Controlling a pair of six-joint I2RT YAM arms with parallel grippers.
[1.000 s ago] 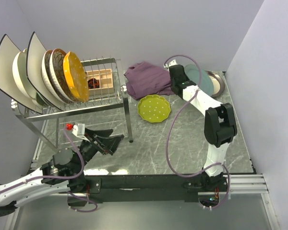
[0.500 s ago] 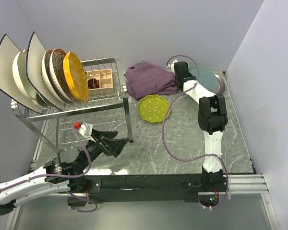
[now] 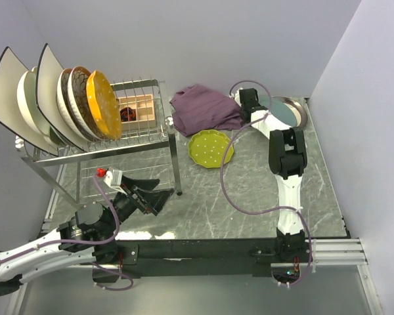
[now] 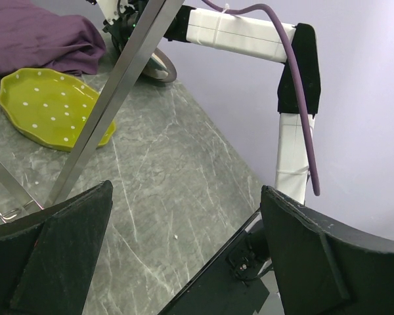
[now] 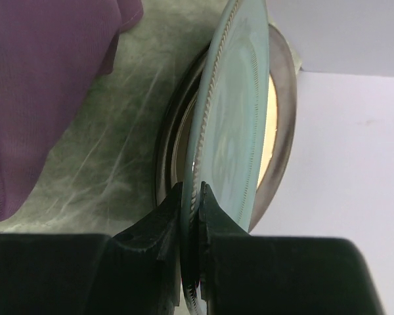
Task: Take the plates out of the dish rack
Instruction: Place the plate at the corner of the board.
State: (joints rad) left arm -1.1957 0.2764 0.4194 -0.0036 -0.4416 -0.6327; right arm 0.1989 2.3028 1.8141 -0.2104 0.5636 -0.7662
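Pinching teal plate [image 5: 233, 118] by its rim in right claw [image 5: 192, 216] to stack it on silvery plate [image 5: 284, 125]; holding left claw [image 4: 184, 226] agape beside dish rack [image 3: 139, 140]

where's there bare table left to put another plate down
Widest bare stone: front middle, between the leg of the dish rack, the lime plate and the right arm. A narrower strip runs between that arm and the right wall. Crowded at the back: purple cloth, lime plate, teal plate in the right gripper by a silver dish.
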